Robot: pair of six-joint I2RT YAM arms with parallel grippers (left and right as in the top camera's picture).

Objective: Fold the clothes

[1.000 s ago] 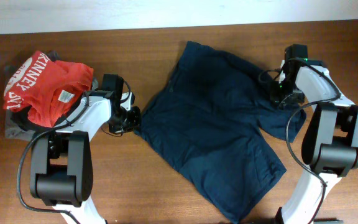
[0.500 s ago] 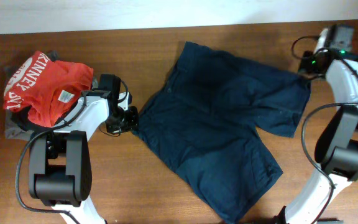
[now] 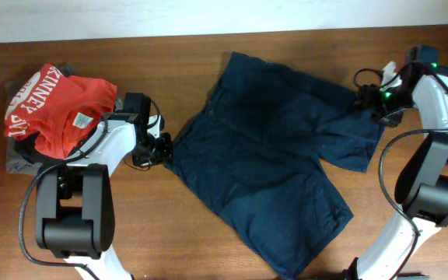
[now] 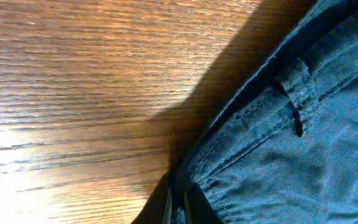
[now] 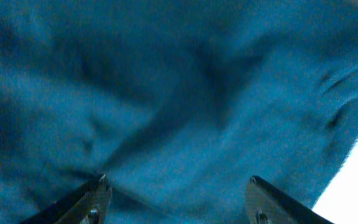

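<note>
The clothes, a pair of dark navy shorts (image 3: pixel 274 155), lie spread flat on the wooden table, waistband at the left and two wide legs to the right and bottom. My left gripper (image 3: pixel 162 148) sits at the waistband's left corner. In the left wrist view that gripper (image 4: pixel 179 202) is shut on the cloth edge, with a belt loop (image 4: pixel 296 99) just beyond. My right gripper (image 3: pixel 370 97) hovers over the upper leg's far corner. In the right wrist view it (image 5: pixel 178 182) is open wide, blue cloth (image 5: pixel 166 93) filling the space below with nothing between the fingers.
A red shirt with white lettering (image 3: pixel 57 105) lies bunched at the table's left on top of grey and black garments (image 3: pixel 18 159). The white wall edge (image 3: pixel 208 15) runs along the back. Bare wood (image 3: pixel 177 233) shows in front of the shorts.
My right gripper has opened and let go of the upper leg, which now lies spread out to the right. It swung toward the far right corner, then came back over the leg. The left arm held still.
</note>
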